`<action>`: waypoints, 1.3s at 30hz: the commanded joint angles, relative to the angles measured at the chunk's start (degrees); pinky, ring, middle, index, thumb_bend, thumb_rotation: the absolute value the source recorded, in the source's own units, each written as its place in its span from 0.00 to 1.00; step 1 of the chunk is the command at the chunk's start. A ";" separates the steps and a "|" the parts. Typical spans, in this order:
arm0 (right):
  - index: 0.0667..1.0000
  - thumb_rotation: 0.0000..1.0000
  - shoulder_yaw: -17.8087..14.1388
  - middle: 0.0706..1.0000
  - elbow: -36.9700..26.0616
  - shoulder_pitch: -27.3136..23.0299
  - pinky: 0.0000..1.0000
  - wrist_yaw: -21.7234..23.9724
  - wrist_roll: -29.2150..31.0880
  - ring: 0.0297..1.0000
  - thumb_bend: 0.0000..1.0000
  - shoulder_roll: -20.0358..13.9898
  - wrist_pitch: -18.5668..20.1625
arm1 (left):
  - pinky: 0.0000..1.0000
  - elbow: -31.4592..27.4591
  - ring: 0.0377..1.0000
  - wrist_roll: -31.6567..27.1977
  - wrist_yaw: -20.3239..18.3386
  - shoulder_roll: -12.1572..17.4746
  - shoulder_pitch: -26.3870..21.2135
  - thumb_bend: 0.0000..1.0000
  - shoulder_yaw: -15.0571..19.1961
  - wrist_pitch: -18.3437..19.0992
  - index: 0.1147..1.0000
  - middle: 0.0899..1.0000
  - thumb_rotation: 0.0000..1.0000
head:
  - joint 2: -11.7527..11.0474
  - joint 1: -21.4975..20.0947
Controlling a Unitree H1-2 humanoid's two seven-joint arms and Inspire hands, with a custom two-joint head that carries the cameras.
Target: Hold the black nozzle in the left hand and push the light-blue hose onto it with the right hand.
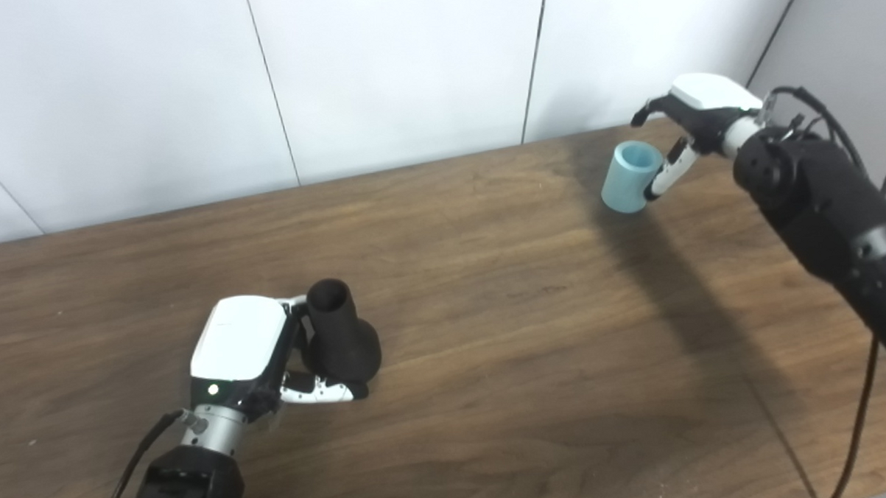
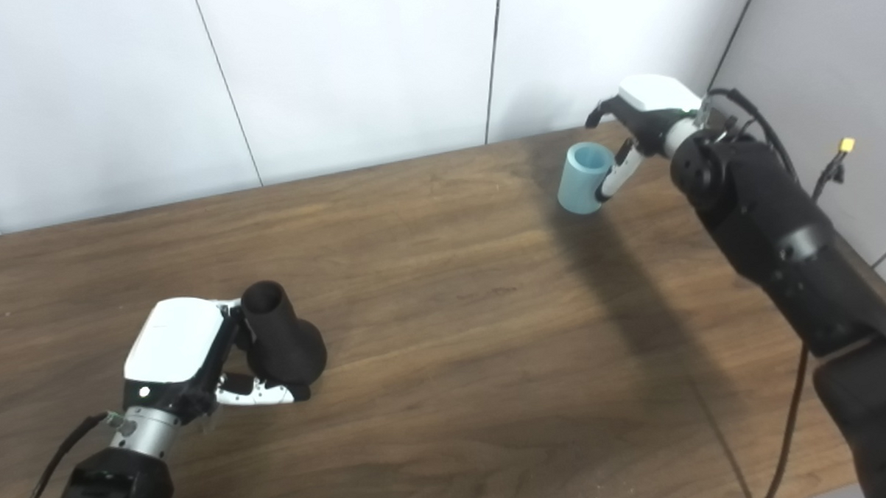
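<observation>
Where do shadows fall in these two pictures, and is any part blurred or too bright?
In the left eye view, a broad dark shadow band runs down the brown wooden table from the light-blue cylindrical hose piece, under the right hand. In the right eye view, the same band appears; the white back of the left hand is bright, the matte black flared nozzle shows little detail. Both views look sharp.

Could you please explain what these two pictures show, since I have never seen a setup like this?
Both pictures come from two cameras side by side on a humanoid robot's head, looking down at a wooden table; they show one scene from slightly different spots. The robot's arms enter from the bottom left and the right. Its left hand is wrapped around a black nozzle standing upright on the table, open end up. Far off at the table's back right, the right hand has its fingers against a short light-blue hose; whether it grips it firmly is hard to tell. The two parts are well apart, not yet joined.
</observation>
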 commanded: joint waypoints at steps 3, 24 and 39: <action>0.78 0.23 -0.03 0.86 3.04 -3.98 0.91 -1.91 -0.10 0.94 1.00 -1.71 -1.77 | 0.41 0.01 0.47 0.93 -1.77 1.42 -0.56 0.52 0.69 0.59 0.43 0.35 0.00 | 0.05 -0.24; 0.75 0.15 -1.88 0.80 6.07 -4.45 0.75 -5.31 5.53 0.84 1.00 1.39 -3.88 | 0.41 -1.20 0.47 0.07 -4.07 1.31 -0.24 0.52 1.51 0.57 0.43 0.36 0.00 | 1.35 0.11; 0.67 0.08 -0.62 0.77 3.19 -3.85 0.73 -0.93 7.13 0.75 1.00 -0.03 -2.53 | 0.41 -2.15 0.46 -0.61 -5.34 1.19 0.09 0.52 2.63 0.35 0.43 0.35 0.00 | 2.29 -0.14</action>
